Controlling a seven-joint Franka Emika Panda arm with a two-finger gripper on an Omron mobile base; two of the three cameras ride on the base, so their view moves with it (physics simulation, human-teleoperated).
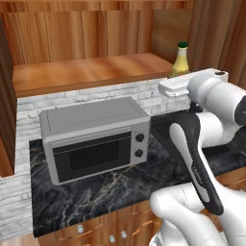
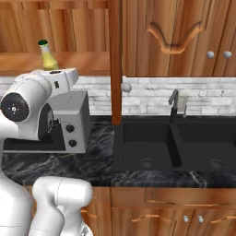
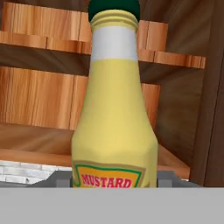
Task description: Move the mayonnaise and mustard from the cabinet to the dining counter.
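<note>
One bottle, the mustard [image 3: 114, 113], is held upright in the air in front of the open cabinet [image 1: 81, 72] shelf, with the gripper closed at its base. Judging from this, carrying to the dining counter is all left. Below lie a dark marble worktop [image 1: 115, 187], a microwave [image 1: 96, 137], and a black sink [image 2: 170, 145].

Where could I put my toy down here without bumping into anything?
The cabinet shelf is bare wood left of the mustard. The black counter in front of the microwave is free too. It gets crowded in front of the shelf's right end, where the robot's fingers sit on either side of the mustard.
</note>
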